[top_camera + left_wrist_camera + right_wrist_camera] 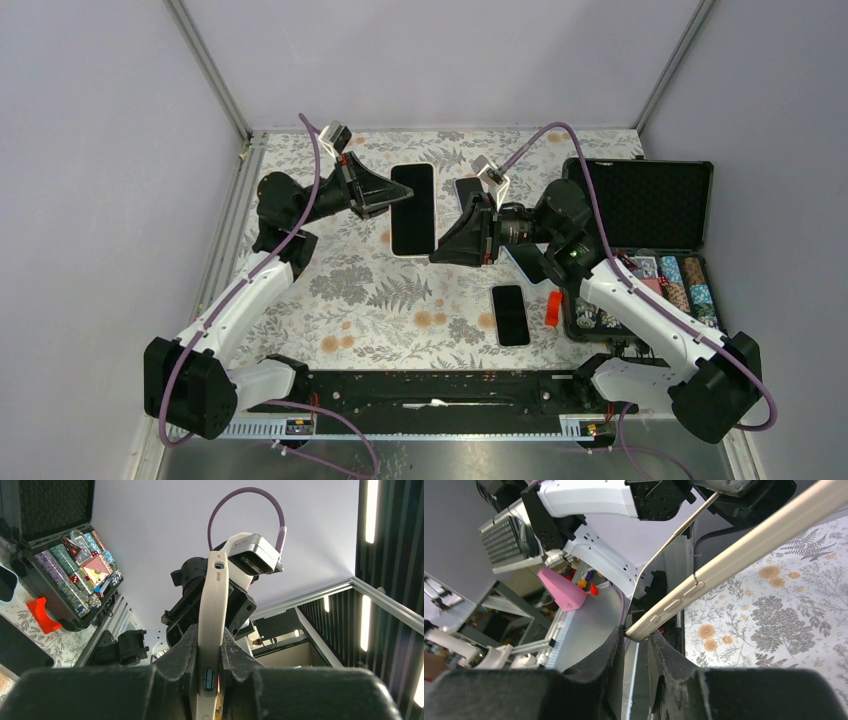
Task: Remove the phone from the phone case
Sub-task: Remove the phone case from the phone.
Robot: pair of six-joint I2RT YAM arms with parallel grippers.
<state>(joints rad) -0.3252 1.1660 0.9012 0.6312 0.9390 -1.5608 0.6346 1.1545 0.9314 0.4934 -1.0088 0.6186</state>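
- Top external view: the phone shows a glossy black rectangular face, rimmed by a pale, smooth phone case with rounded corners. It is held up off the floral tablecloth, between the two arms.
- Left wrist view: the phone case runs edge-on, cream and matte, with a small oval button set in its side.
- The left gripper is nearly closed, and its black fingers clamp the case on both flat faces at the near end.
- Right wrist view: the right gripper has its jaws drawn narrow. One rounded corner of the phone case sits between the textured black fingertips. It appears pinched there, though contact on the right-hand tip is hard to confirm.
- In the top view the left gripper meets the case's left long edge, and the right gripper meets its lower right corner.
- A second dark phone lies flat on the cloth near the right arm, beside a small red piece.
- A black hard case with an egg-crate foam lid stands open at the right edge, holding stacked chips.
- Bare cloth lies under and in front of the held phone, and grey walls close in the left, right and far sides.
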